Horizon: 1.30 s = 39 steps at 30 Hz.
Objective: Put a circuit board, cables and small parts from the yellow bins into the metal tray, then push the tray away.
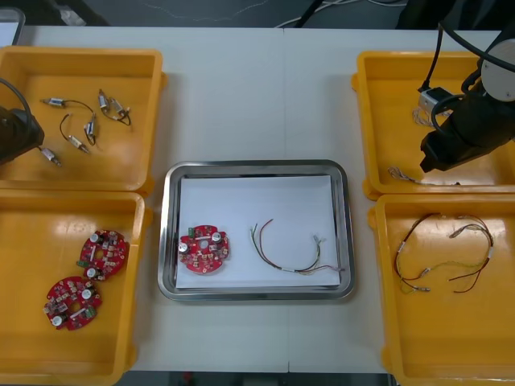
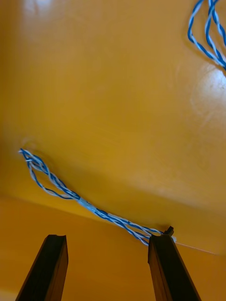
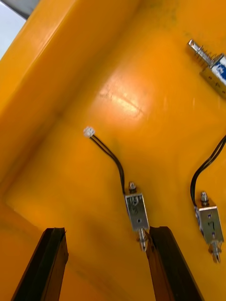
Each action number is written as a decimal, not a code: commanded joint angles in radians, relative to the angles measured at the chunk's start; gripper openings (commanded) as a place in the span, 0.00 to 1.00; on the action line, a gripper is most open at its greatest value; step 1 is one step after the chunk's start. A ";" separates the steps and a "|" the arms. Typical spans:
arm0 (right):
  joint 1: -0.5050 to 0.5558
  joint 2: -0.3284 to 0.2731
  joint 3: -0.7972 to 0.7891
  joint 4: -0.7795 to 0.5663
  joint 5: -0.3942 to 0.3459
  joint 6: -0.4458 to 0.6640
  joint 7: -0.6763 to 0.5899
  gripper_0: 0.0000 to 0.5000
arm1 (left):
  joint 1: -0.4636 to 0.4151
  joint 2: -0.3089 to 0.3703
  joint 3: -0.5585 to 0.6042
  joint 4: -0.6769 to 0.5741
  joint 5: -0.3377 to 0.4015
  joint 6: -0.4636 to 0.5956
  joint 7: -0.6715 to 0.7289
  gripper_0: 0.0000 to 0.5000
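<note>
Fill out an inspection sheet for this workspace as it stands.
Surface: light table, yellow bins at its sides.
Job's things: metal tray holds one circuit board and one cable; two spare boards in the near left bin; small metal parts in the far left bin.
Clutter: nothing seen.
Grippers: left gripper over the far left bin, fingers open, one beside a small metal part; right gripper low in the far right bin, fingers open.
Cables: twisted blue and white cable ends by one of the right gripper's fingers; red and yellow cables in the near right bin.
Surroundings: loose cords beyond the table's far edge.
</note>
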 commanded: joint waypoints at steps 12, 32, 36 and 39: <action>-0.256 0.128 0.010 0.468 0.056 -0.060 0.007 1.00 | -0.119 0.004 0.071 0.027 0.009 0.054 -0.039 1.00; -0.259 0.213 0.003 0.506 0.087 -0.008 -0.029 1.00 | -0.124 -0.009 0.030 0.188 0.047 -0.113 -0.003 1.00; -0.254 0.224 0.003 0.506 0.087 -0.002 -0.037 1.00 | -0.124 -0.023 0.025 0.197 0.047 -0.122 0.000 1.00; -0.250 0.232 0.003 0.506 0.087 0.000 -0.043 1.00 | -0.124 -0.025 0.002 0.217 0.049 -0.148 0.003 1.00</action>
